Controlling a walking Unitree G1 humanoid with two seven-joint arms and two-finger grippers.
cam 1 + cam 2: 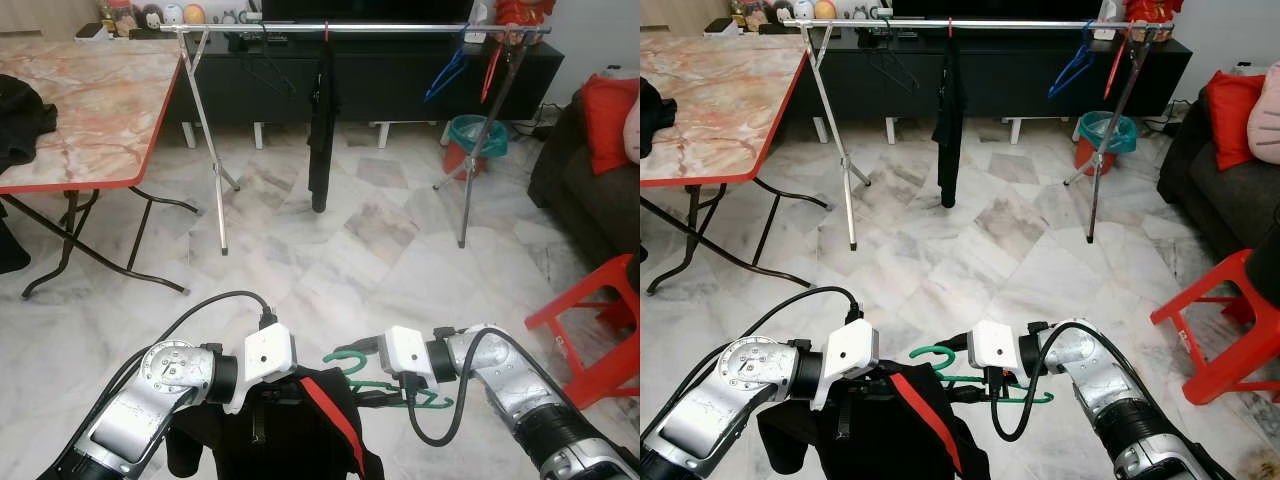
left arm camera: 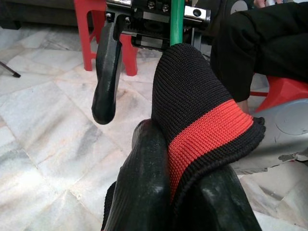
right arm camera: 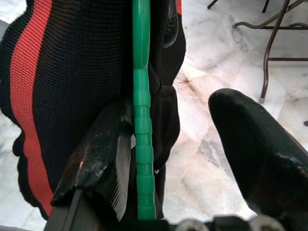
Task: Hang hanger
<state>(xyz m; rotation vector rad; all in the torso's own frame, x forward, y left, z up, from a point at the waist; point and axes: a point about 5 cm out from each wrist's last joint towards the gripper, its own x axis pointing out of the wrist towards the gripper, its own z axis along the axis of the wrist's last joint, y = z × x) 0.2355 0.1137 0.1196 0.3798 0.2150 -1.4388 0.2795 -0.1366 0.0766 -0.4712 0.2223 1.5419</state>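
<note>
Pinching the black and red cloth (image 2: 202, 120), the left pincer (image 2: 187, 192) is closed; the right pincer (image 3: 192, 159) is spread beside the green hanger (image 3: 142, 120).

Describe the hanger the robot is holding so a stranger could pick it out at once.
Start from the clothes rail across the far side of the room, then look down to the near edge, between the two silver arms. There the green hanger carries a black garment with a red stripe, with the left claw pinching the cloth. It is the only green one; the rail's hangers are blue, red and dark.
</note>
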